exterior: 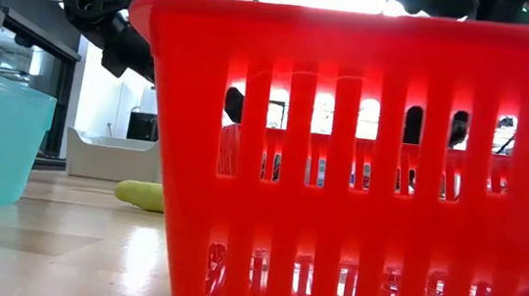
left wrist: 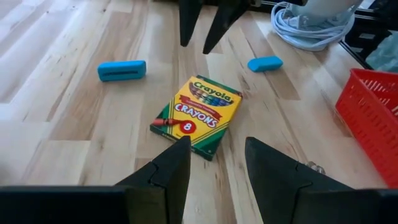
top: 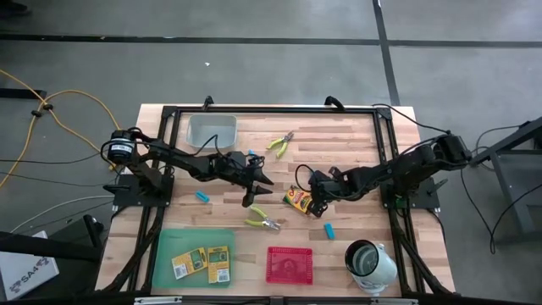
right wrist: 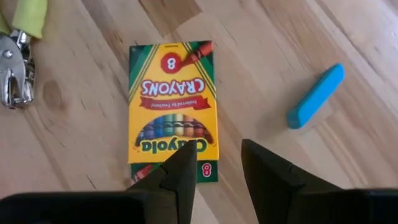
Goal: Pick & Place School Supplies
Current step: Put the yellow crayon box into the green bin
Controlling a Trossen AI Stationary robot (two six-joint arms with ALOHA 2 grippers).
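— Crayons: where does the loose crayon box (top: 296,200) lie?

— Flat on the wooden table (top: 339,144), between the two grippers. Taking that box as the landmark: the right gripper (top: 318,203) hangs right at its edge, its fingers (right wrist: 180,171) parted, one tip over the box's end in the right wrist view, nothing held. The left gripper (top: 255,188) is near the box on the opposite side, fingers (left wrist: 171,168) also spread and empty.

— And the other supplies?

— One blue piece (top: 329,230) lies near the box, toward the white-and-metal cup (top: 369,263). One plier-like tool (top: 263,222) lies near the box on the left gripper's side; its metal jaws and a yellow-green handle show in the right wrist view. A second tool (top: 280,145) lies farther from the box, toward the clear tray (top: 212,130). Another blue piece (top: 202,196) lies well apart from the box, beyond the left gripper.

— The remaining boxes?

— Two crayon boxes (top: 188,263) and (top: 219,261) lie inside the green tray (top: 196,236), well apart from the loose box. The red tray (top: 289,264) stands between the green tray and the cup, nearer the box than either.
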